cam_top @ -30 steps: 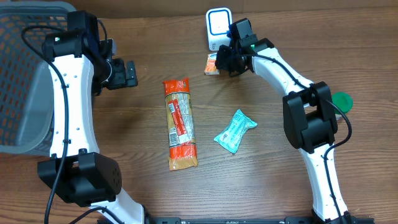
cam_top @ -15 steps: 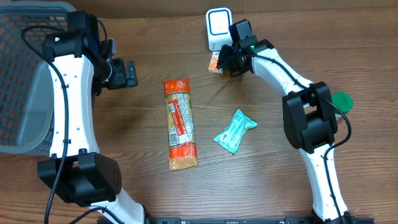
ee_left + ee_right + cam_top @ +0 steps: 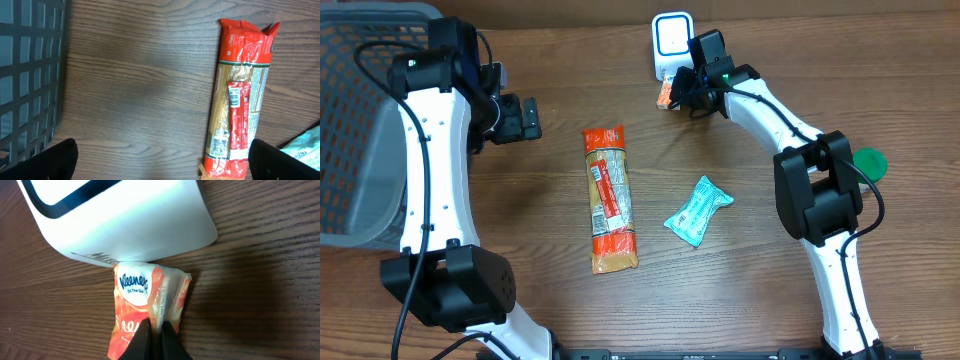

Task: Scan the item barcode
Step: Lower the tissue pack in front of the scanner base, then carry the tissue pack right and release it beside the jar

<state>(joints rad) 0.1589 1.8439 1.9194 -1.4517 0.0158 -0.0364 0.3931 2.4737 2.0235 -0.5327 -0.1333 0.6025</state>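
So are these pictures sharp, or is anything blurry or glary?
Overhead: even light, soft shadows beside the arms. Left wrist: pasta packet crisp, the fingertips dark blurs. Right wrist: tissue pack lettering sharp, scanner brightly lit.

Clearances on the brown wood-grain table [image 3: 740, 300], clock directions taken from its centre. Obstacles: long orange-and-clear spaghetti packet [image 3: 608, 198] lying 12-to-6, just toward 9; crinkled teal foil pouch [image 3: 698, 210] beside it toward 3; dark mesh plastic basket [image 3: 360, 120] walling 9 to 10; white box-shaped scanner [image 3: 669, 45] at 12, small orange tissue pack [image 3: 665, 93] against its near edge. Open lanes: bare strip between basket and packet; bare wood around 5 to 6.
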